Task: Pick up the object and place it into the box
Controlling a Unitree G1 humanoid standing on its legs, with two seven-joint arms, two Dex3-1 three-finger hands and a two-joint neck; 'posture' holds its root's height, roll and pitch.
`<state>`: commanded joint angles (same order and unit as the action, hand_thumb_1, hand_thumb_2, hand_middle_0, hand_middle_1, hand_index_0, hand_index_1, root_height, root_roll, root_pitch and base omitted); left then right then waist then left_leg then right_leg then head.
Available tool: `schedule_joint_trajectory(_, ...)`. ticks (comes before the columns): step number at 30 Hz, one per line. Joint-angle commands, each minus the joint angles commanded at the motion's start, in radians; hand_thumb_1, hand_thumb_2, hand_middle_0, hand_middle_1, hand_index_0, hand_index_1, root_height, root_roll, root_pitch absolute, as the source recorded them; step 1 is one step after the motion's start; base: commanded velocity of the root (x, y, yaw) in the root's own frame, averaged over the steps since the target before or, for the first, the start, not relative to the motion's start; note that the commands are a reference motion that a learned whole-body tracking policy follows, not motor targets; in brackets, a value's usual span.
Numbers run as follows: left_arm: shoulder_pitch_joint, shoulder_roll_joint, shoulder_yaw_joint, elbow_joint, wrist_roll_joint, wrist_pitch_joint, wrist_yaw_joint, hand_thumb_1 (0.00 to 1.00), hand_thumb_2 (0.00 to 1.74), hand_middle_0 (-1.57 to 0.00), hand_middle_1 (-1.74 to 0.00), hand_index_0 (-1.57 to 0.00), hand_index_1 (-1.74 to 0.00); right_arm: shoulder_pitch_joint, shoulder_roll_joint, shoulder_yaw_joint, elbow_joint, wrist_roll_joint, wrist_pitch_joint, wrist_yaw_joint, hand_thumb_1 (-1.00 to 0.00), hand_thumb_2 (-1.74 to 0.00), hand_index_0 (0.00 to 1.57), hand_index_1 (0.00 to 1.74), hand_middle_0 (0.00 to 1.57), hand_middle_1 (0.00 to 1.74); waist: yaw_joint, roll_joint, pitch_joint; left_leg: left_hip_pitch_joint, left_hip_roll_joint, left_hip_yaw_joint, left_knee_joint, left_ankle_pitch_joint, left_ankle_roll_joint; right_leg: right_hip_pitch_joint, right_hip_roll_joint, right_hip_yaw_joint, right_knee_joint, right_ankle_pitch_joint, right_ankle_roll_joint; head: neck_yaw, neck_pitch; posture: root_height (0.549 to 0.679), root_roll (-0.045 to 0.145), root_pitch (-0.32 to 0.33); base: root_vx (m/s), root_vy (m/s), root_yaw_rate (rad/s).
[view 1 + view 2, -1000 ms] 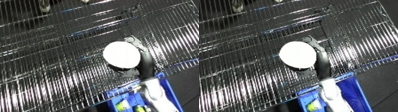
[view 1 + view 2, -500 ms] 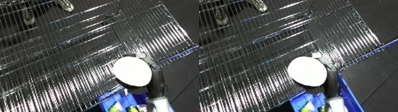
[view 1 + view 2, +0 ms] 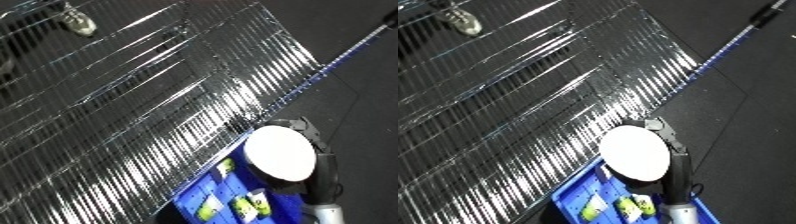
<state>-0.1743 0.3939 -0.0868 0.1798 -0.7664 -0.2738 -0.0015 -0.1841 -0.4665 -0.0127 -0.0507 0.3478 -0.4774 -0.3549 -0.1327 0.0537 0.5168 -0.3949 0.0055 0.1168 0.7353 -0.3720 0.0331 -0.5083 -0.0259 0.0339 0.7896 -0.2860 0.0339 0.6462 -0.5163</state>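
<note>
Right hand [image 3: 664, 131] comes up from the 5 o'clock corner, black fingers curled round the rim of a white disc [image 3: 634, 152], flat round thing, face toward the camera. Fingertips show just past the disc's edge at about 1 o'clock of it; the dark wrist and white forearm [image 3: 680, 214] run down from behind it to the bottom edge. Disc sits over the far corner of the blue bin [image 3: 206, 193], overlapping its rim, held above it, not resting in it as far as I can tell. Bin is at 6 o'clock, partly cut off, already holding some yellow-green items [image 3: 250, 204] with white packaging; can't make out what they are. Wire-grid shelving [image 3: 133, 100], shiny chrome, fills everything from 9 through 12 o'clock, tilted diagonally across the view. Dark floor [image 3: 753, 100] takes the 3 o'clock side. Left hand not visible in either eye.
</note>
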Motion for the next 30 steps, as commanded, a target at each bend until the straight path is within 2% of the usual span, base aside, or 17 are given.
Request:
schedule_joint_trajectory(6,0.035,-0.023,0.001,0.008,-0.02,-0.032,-0.006,1.0,1.74,-1.57,-1.74,-1.57,-1.74,0.083,-0.022,-0.04,0.021,-0.011,-0.028,-0.017,-0.75,-1.3,1.18,1.3,1.18,1.3,-0.039,0.02,-0.002,0.038,-0.002,0.025,-0.039,0.008,-0.0046,0.015,0.0031,0.02,-0.035,0.004,-0.0004,0.033,0.003,0.641,0.081,0.045,-0.012,0.074,-0.133)
schedule_joint_trajectory(10,0.038,-0.033,-0.002,0.019,-0.029,-0.046,-0.011,1.0,1.74,-1.57,-1.74,-1.57,-1.74,0.109,-0.029,-0.05,0.035,0.013,-0.036,0.0,-0.55,-0.96,0.86,0.96,0.86,0.96,-0.057,0.025,-0.003,0.051,-0.003,0.033,-0.047,0.007,-0.006,0.019,0.0068,0.026,-0.044,0.004,-0.0022,0.057,-0.005,0.642,0.086,0.043,-0.014,0.038,-0.089)
schedule_joint_trajectory(16,0.036,-0.046,-0.014,0.031,-0.038,-0.053,-0.013,1.0,1.74,-1.57,-1.74,-1.57,-1.74,0.127,-0.033,-0.051,0.064,0.053,-0.046,0.045,-0.25,-0.44,0.39,0.44,0.39,0.44,-0.074,0.034,-0.005,0.069,-0.006,0.037,-0.049,0.004,-0.0093,0.03,0.0053,0.033,-0.048,0.0,-0.0052,0.072,-0.028,0.642,0.093,0.035,0.006,0.031,-0.047)
schedule_joint_trajectory(21,0.034,-0.053,-0.022,0.043,-0.043,-0.057,-0.013,1.0,1.74,-1.57,-1.74,-1.57,-1.74,0.132,-0.029,-0.045,0.085,0.069,-0.051,0.064,0.0,0.0,0.0,0.0,0.0,0.0,-0.076,0.039,-0.007,0.08,-0.01,0.036,-0.06,0.009,-0.012,0.037,0.0051,0.036,-0.056,0.0,-0.0058,0.077,-0.043,0.643,0.096,0.032,0.006,0.013,-0.003)
schedule_joint_trajectory(30,0.033,-0.056,-0.029,0.053,-0.049,-0.062,-0.012,1.0,1.74,-1.57,-1.74,-1.57,-1.74,0.138,-0.018,-0.033,0.104,0.08,-0.046,0.068,0.0,0.0,0.0,0.0,0.0,0.0,-0.07,0.038,-0.01,0.087,-0.014,0.027,-0.074,0.022,-0.0155,0.045,0.0054,0.034,-0.065,0.002,-0.0067,0.067,-0.057,0.644,0.097,0.032,0.001,-0.002,0.022)
